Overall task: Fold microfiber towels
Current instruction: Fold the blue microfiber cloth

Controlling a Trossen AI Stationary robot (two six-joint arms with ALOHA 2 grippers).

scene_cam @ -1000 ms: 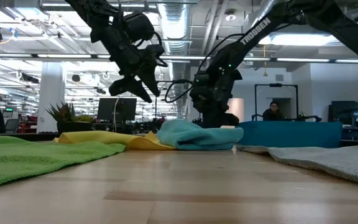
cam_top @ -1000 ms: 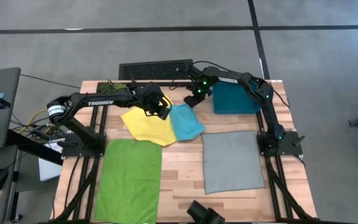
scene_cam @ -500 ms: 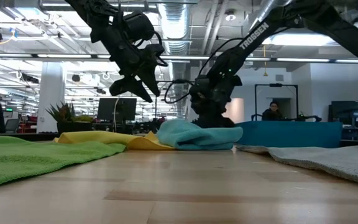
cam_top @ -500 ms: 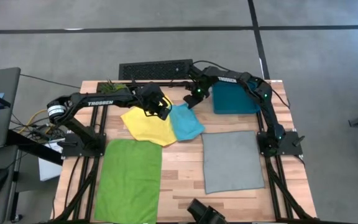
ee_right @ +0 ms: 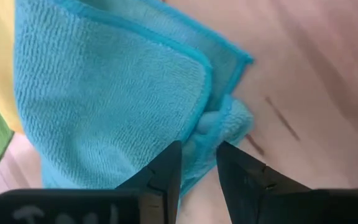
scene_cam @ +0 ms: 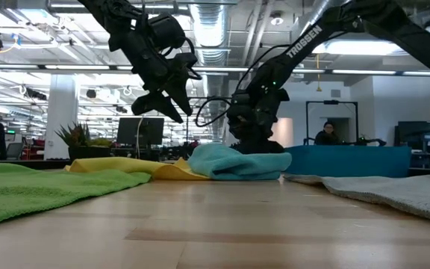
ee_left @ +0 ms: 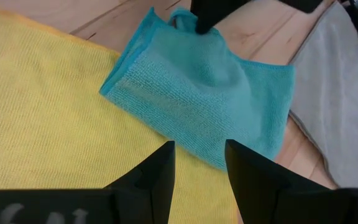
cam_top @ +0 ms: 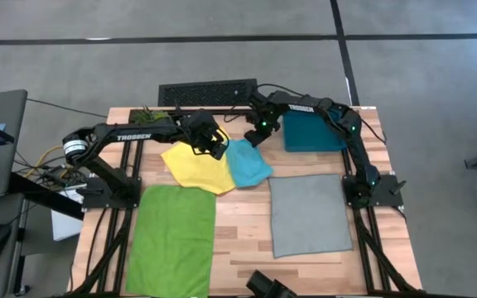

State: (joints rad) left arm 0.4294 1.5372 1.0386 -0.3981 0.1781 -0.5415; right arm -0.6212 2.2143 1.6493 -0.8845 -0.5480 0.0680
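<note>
Four towels on the table: green towel and grey towel flat nearest; yellow towel under folded blue towel beyond. Left gripper above yellow, fingers apart. Right gripper at blue's far edge, fingers narrowly apart. Teal bin farthest.

Both arms are matte black with jointed links and white "TROSSEN" lettering. The right arm carries looping black cables and small green lights, apparently LEDs. The left arm has a silvery collar.
</note>
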